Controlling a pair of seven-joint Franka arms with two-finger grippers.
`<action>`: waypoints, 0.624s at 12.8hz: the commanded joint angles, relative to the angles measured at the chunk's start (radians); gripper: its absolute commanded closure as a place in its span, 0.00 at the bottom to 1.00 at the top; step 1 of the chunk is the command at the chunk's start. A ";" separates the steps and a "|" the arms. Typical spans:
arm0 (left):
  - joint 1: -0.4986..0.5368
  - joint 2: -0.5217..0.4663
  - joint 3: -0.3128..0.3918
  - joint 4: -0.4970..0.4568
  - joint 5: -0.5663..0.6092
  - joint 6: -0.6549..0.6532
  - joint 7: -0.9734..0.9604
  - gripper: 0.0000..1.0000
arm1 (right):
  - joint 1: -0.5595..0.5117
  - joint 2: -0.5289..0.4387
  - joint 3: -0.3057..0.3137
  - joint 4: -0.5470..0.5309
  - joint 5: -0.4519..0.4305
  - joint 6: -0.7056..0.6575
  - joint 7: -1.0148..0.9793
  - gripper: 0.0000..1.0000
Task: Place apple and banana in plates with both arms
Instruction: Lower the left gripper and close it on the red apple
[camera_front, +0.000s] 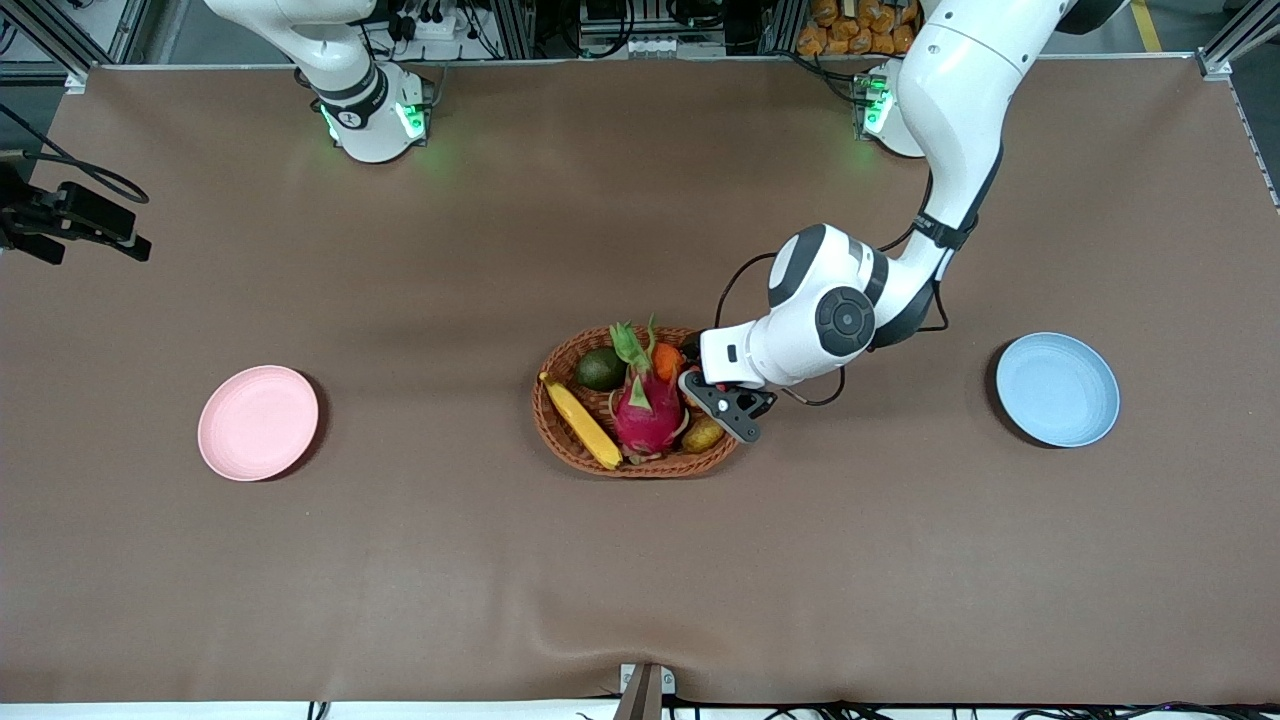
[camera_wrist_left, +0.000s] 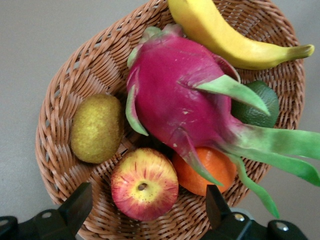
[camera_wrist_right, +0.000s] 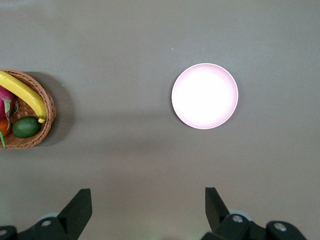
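Pink plate (camera_front: 258, 422): round, shallow, matte, bare; it lies on the brown desk (camera_front: 400, 560) toward the right arm's end, well apart from the basket. Right hand (camera_wrist_right: 145, 210): fingers apart, holding nothing, high over the desk near that plate; it shows at the left edge of the front view.

Wicker basket (camera_front: 560, 440): oval, at mid-desk. Banana (camera_front: 581, 421): yellow, slim, nearly straight; it rests along the basket rim toward the right arm's end, its long axis slanting from a farther end to an end nearer the front camera. Beside it lie a green oval fruit (camera_front: 600, 369), a magenta dragon fruit (camera_front: 648, 410) with green scales, an orange fruit (camera_front: 668, 360) and an olive-brown fruit (camera_front: 703, 434).

Apple (camera_wrist_left: 144, 183): round, red streaked with yellow, stem pit facing up; it sits in the basket just beside the orange fruit, hidden under the arm in the front view. Left hand (camera_wrist_left: 145, 212): fingers apart, empty, directly over the apple.

Blue plate (camera_front: 1058, 389): bare, toward the left arm's end.
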 joint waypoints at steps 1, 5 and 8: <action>0.000 0.022 0.001 -0.020 0.000 0.048 0.017 0.00 | 0.001 -0.013 0.000 -0.009 0.007 -0.004 -0.011 0.00; -0.006 0.028 0.001 -0.040 0.000 0.079 0.017 0.00 | -0.001 -0.013 0.000 -0.009 0.007 -0.005 -0.011 0.00; -0.014 0.042 0.001 -0.040 -0.001 0.103 0.016 0.00 | -0.001 -0.013 0.000 -0.009 0.009 -0.005 -0.011 0.00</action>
